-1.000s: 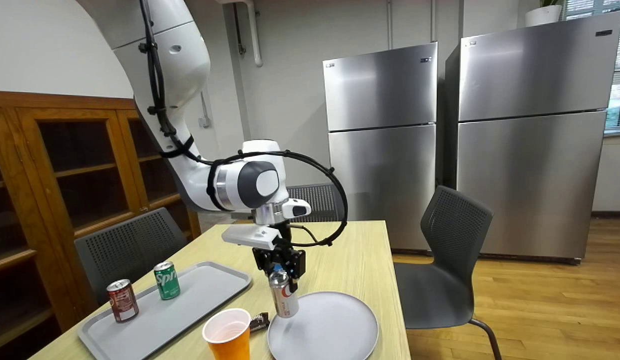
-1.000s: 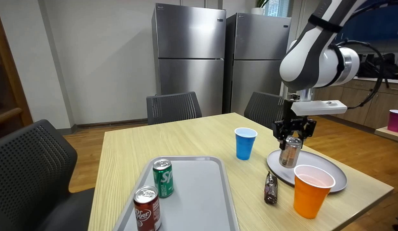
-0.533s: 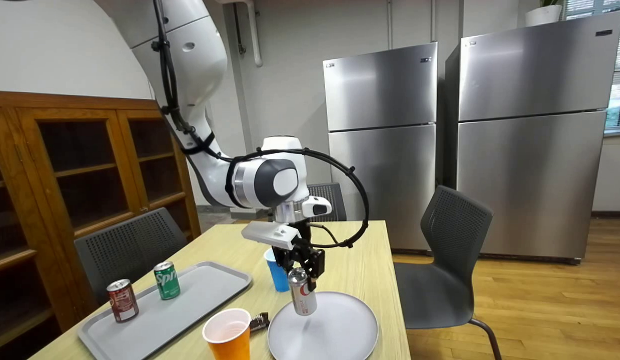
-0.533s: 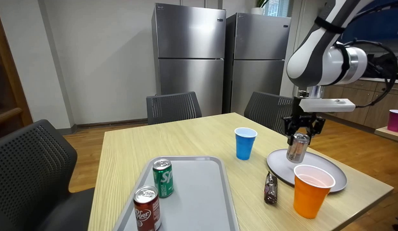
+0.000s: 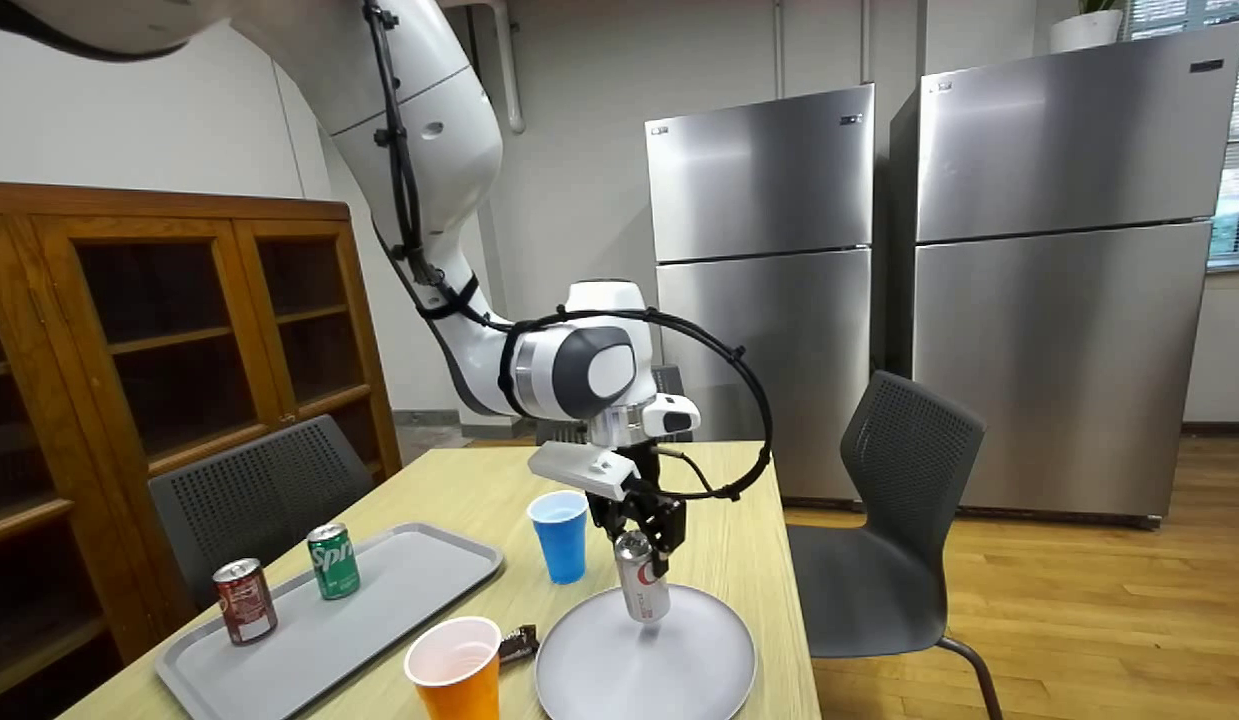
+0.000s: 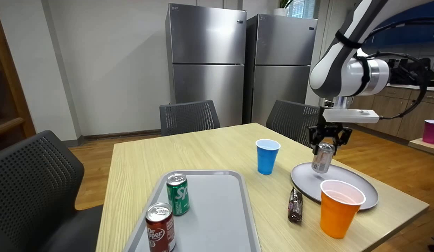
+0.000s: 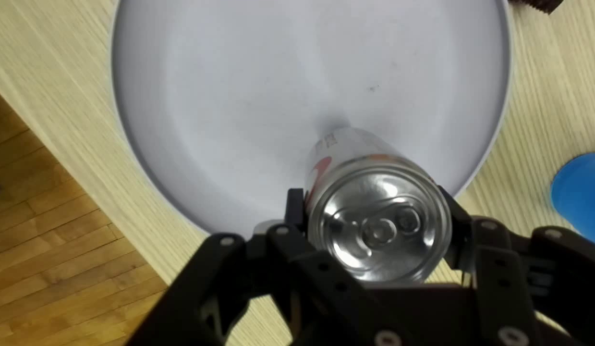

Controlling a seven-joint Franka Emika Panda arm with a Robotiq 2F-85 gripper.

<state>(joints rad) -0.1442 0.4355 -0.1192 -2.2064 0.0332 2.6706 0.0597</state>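
Observation:
My gripper point(image 7: 375, 211) is shut on a silver soda can point(image 7: 379, 230), with one black finger point(image 7: 296, 206) against each side of it. In both exterior views the can point(image 5: 643, 590) point(image 6: 322, 161) leans a little and hangs over the far part of a round grey plate point(image 5: 649, 680) point(image 6: 367, 197). Its base appears slightly above the plate, with a small shadow below. The wrist view looks down on the can's shiny lid and pull tab, with the plate point(image 7: 259, 96) beyond.
A blue cup point(image 6: 267, 157) stands beside the plate. Close to the plate are an orange cup point(image 6: 341, 213) and a dark wrapped bar point(image 6: 295, 206). A grey tray point(image 6: 217, 217) bears a green Sprite can point(image 6: 178, 194) and a Dr Pepper can point(image 6: 160, 227). Chairs surround the table.
The gripper has carried the can sideways and slightly down, farther over the plate. The blue cup, hidden behind the gripper in an exterior view before, now shows. The grip is unchanged.

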